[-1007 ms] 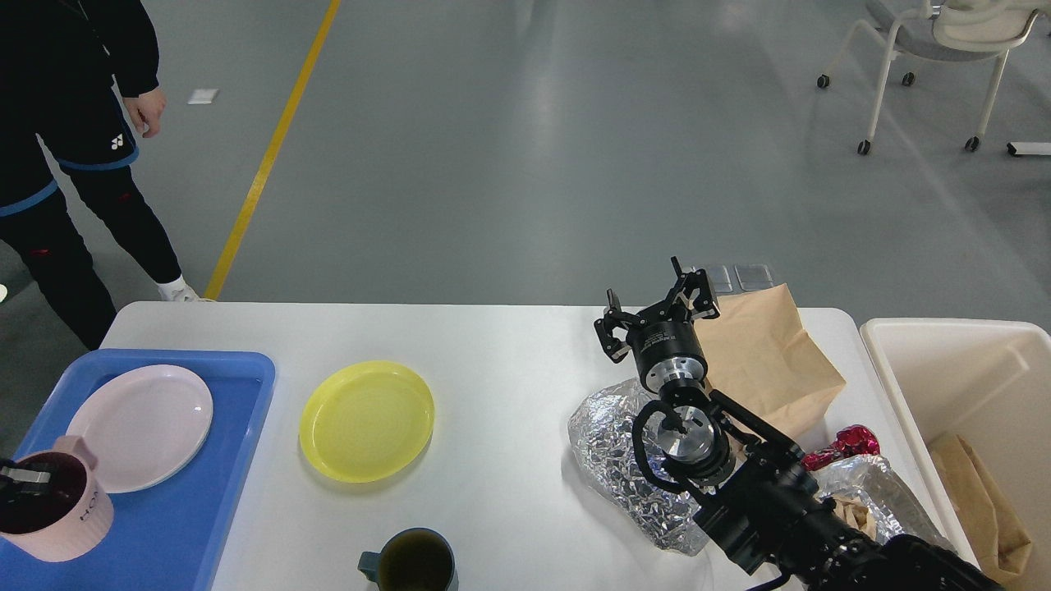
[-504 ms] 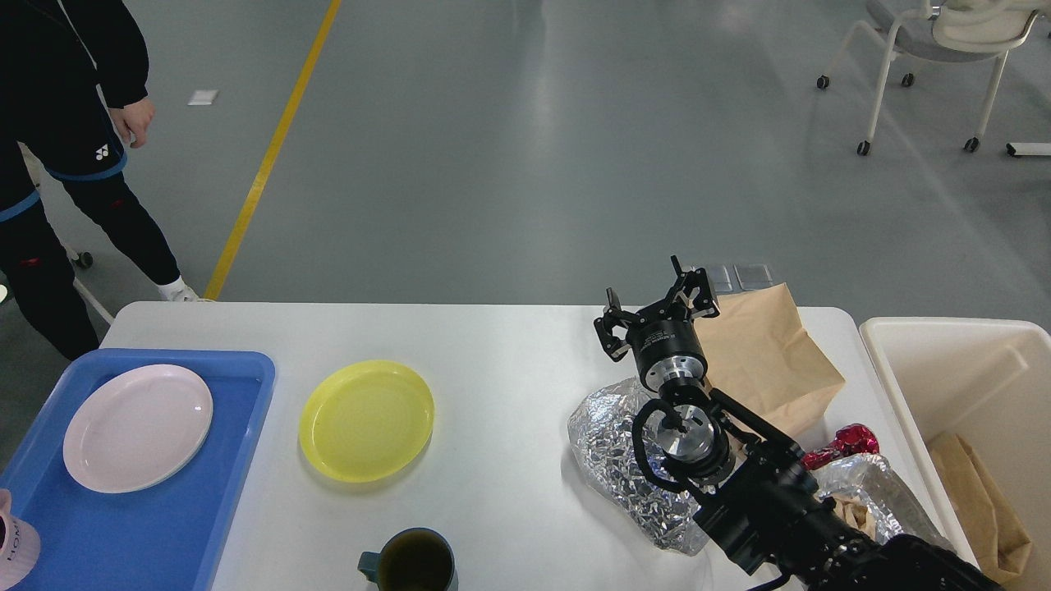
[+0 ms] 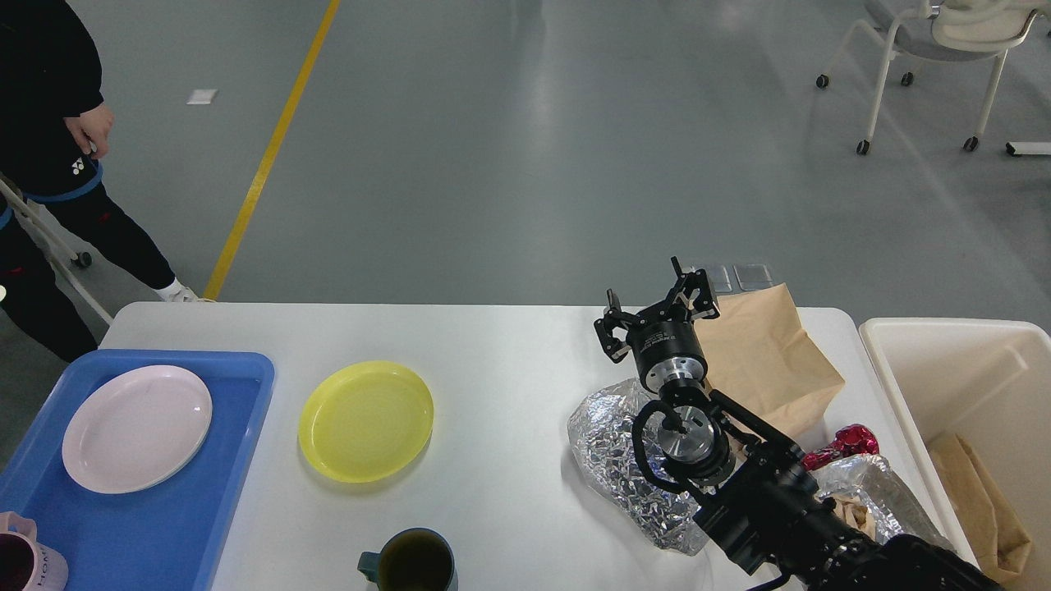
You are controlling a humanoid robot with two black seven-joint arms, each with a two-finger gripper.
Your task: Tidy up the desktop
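Note:
The white desktop (image 3: 509, 345) fills the lower view. My right gripper (image 3: 654, 304) stands open above its back right part, with nothing between the fingers, next to a brown paper bag (image 3: 764, 361). Crumpled foil (image 3: 612, 451) lies under my right arm, and a red wrapper (image 3: 850, 443) sits beside more foil (image 3: 874, 488). A yellow plate (image 3: 366, 420) rests mid-table, and a dark mug (image 3: 410, 562) stands at the front edge. The blue tray (image 3: 238, 460) holds a pink plate (image 3: 136, 428) and a pink mug (image 3: 25, 562). My left gripper is out of view.
A cream-white bin (image 3: 977, 386) stands to the right of the table with a brown paper bag (image 3: 981, 501) inside. A person in dark clothes (image 3: 49, 123) stands beyond the far left corner. A wheeled chair (image 3: 928, 49) is at the back right.
The pink mug now sits lower at the tray's front left corner, and the left gripper that was on it has left the view. The person stepped left. My right arm has not moved.

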